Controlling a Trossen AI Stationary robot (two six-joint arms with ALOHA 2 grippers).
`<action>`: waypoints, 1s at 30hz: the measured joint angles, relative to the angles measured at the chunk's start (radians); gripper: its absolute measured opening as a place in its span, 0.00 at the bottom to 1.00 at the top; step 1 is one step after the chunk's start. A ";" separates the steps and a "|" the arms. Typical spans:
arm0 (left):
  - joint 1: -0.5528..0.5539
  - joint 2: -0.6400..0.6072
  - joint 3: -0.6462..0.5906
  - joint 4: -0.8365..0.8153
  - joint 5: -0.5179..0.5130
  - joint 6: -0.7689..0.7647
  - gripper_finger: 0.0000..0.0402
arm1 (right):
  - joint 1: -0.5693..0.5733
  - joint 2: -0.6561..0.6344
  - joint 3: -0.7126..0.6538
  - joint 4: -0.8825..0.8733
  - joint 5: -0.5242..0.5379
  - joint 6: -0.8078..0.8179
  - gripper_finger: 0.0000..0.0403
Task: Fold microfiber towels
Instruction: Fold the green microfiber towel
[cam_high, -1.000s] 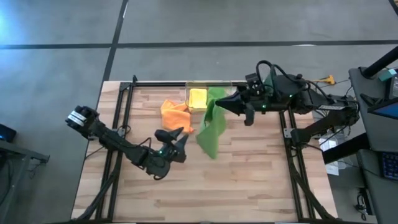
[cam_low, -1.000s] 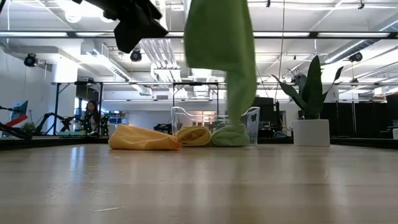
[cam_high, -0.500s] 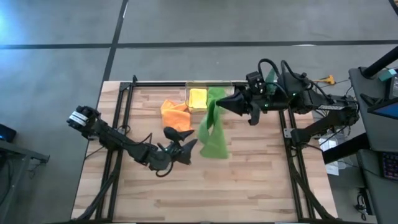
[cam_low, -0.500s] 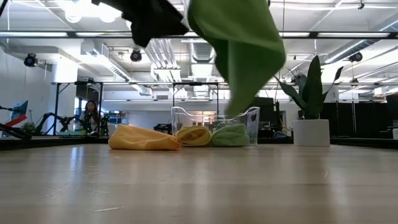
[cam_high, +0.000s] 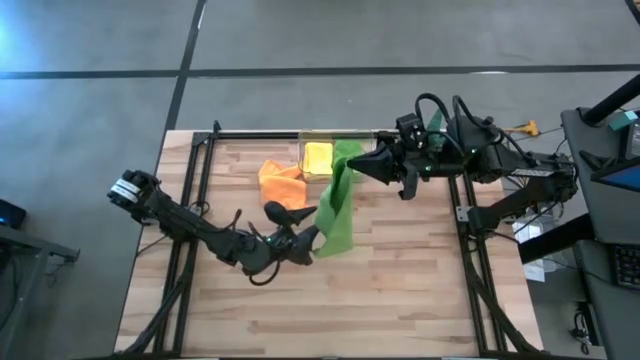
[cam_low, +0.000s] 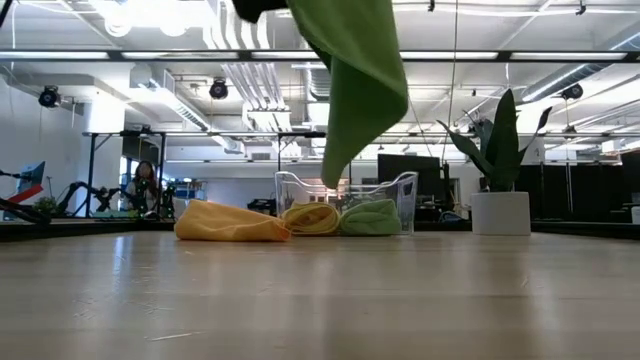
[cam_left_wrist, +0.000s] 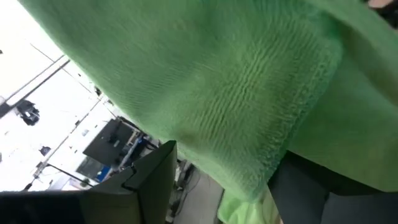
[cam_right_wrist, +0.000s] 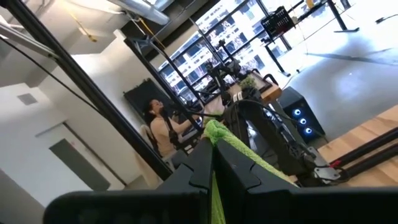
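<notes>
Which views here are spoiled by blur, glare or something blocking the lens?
Left wrist view: the hanging lime green microfiber towel fills the frame, close and soft. Low view: bright ceiling lights glare at the top, and that towel hangs clear of the wooden table. High view: evenly lit and sharp. Right wrist view: bright windows behind; the right gripper shut on the towel's edge.

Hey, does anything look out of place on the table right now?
Nothing damaged or spilled. The orange towel lies crumpled on the table beside the clear bin, unfolded. One green towel hangs in mid-air from the right gripper, with the left gripper at its lower edge.
</notes>
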 joint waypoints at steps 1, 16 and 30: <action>0.000 0.000 0.010 0.005 0.000 0.012 0.54 | 0.000 0.000 0.000 0.000 0.000 0.000 0.02; -0.003 -0.002 0.094 0.092 0.002 0.120 0.13 | -0.009 0.000 0.000 -0.002 0.001 -0.002 0.02; -0.071 -0.189 0.121 0.094 -0.247 0.042 0.00 | 0.027 -0.055 0.000 -0.379 -0.040 -0.126 0.02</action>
